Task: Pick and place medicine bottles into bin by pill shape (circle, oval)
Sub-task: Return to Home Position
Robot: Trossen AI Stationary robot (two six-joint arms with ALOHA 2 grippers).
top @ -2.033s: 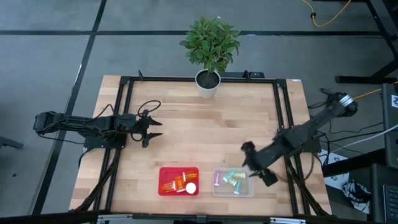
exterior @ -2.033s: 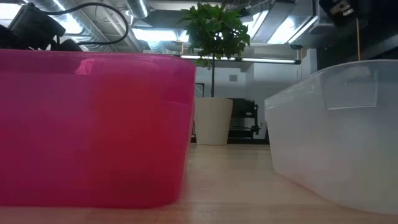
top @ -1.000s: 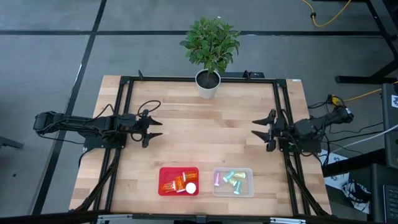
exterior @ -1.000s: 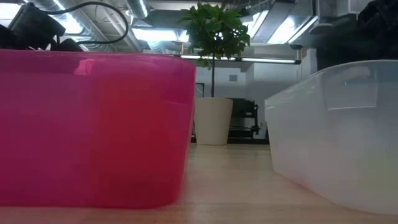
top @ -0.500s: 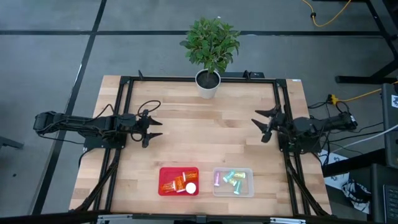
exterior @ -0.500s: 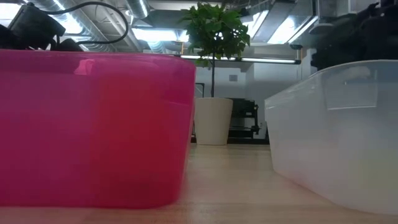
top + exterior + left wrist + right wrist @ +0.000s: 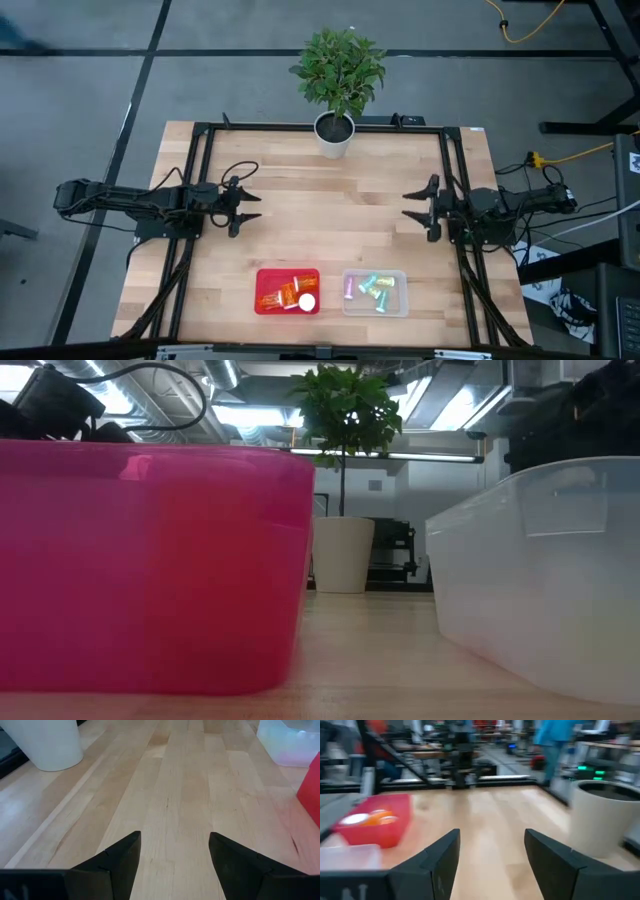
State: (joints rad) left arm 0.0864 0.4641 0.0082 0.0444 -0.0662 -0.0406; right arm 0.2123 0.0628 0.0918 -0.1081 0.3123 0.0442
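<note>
From above, the bottles (image 7: 375,288) all lie in the red bin (image 7: 258,290) and the clear bin (image 7: 404,293), side by side at the worktop's (image 7: 330,200) front edge. The bins sit well apart from both grippers, toward the front. The right gripper (image 7: 415,207) waits by the right edge, spread open and empty, and is nearer the clear bin. The left gripper (image 7: 255,206) mirrors it at the left edge, also open and empty.

At table height the two bin walls and the plant pot (image 7: 343,555) show.

The left wrist camera shows bare wood between parted fingers (image 7: 115,862).

The right wrist camera shows the same, with the red bin off to one side.

Two seconds ago the right gripper hung at the clear bin's right end. It has since drawn back, which I judge to be nearly home. The left arm has not moved.
</note>
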